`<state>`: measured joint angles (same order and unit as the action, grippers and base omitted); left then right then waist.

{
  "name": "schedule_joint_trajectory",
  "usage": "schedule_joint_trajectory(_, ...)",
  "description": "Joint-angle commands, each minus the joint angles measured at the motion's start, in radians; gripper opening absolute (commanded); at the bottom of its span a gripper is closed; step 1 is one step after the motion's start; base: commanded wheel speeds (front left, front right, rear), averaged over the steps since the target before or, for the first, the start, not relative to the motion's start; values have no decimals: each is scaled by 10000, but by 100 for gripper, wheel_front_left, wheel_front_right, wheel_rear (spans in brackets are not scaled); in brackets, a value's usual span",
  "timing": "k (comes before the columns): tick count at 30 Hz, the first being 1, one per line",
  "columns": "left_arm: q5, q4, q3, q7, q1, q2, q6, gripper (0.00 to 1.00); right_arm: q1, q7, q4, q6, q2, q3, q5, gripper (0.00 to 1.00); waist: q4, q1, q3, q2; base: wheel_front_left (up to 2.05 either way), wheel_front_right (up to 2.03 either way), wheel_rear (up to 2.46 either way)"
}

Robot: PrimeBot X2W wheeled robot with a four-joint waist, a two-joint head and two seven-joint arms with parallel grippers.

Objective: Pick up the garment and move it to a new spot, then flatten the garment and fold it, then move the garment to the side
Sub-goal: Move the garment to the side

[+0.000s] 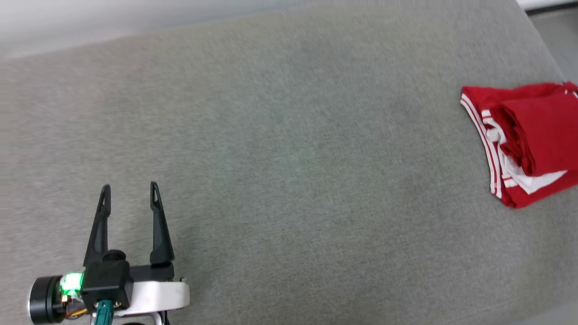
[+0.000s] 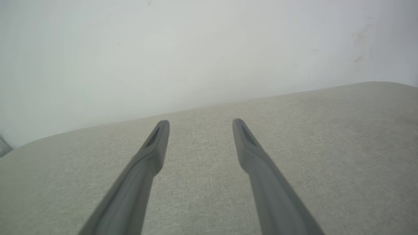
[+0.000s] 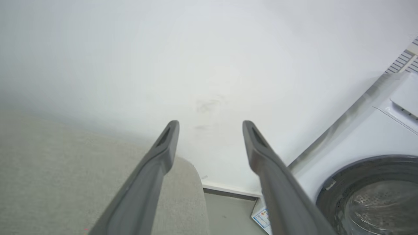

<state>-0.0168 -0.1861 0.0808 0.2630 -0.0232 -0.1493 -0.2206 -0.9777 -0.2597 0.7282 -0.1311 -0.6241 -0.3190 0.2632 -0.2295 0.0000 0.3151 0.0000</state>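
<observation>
The garment (image 1: 526,137) lies folded into a compact red bundle at the far right of the grey cushioned surface (image 1: 289,158), white sleeve fabric and striped trim showing along its left and lower edges. My left gripper (image 1: 130,188) is at the lower left of the head view, open, nothing between its fingers, far from the garment. In the left wrist view the left gripper (image 2: 200,123) stands open above bare fabric. In the right wrist view my right gripper (image 3: 210,124) is open and empty, pointing past the surface's end toward a white wall.
A white washing machine (image 3: 369,143) with a round door (image 3: 375,195) stands beyond the cushion's (image 3: 65,182) end, with floor (image 3: 228,215) between them. A white wall (image 2: 196,49) runs along the surface's far edge.
</observation>
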Motion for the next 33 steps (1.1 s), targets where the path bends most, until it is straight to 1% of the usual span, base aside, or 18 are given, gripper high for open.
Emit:
schedule_joint_trajectory(1,-10,21,-21,23,-114,37,-19,100,305,-49,-452,8,225,239,-120,100,372,0,-464,0,0,0,0)
schedule_joint_trajectory(4,-26,28,-102,23,-309,135,-49,100,1404,-38,-2233,7,980,1063,-618,100,611,0,-766,0,0,0,0)
schedule_joint_trajectory(7,-30,104,-129,23,-402,168,57,100,2603,-44,-3881,8,1733,1632,-1083,100,898,0,-1045,0,0,0,0)
schedule_joint_trajectory(9,-17,137,-146,23,-464,172,97,100,3423,-45,-4716,7,2237,1772,-1284,100,1069,0,-1216,0,0,0,0)
schedule_joint_trajectory(12,-10,224,-147,23,-555,202,187,100,4546,-45,-5553,7,2834,1783,-1609,100,1283,0,-1450,0,0,0,0)
schedule_joint_trajectory(14,0,270,-156,23,-596,244,215,100,5165,-45,-5808,8,3209,1879,-1625,100,1389,0,-1584,0,0,0,0)
schedule_joint_trajectory(21,-72,449,-182,23,-927,440,266,100,7066,-46,-6047,7,4052,2250,-1343,100,1651,0,-2019,0,0,0,0)
schedule_joint_trajectory(29,-170,693,-281,23,-1341,599,422,100,8789,-47,-6341,7,4794,2806,-1357,100,1836,0,-2393,0,0,0,0)
schedule_joint_trajectory(33,-194,852,-343,23,-1527,661,549,100,9392,-47,-6523,7,5021,2876,-1403,100,1858,0,-2579,0,0,0,0)
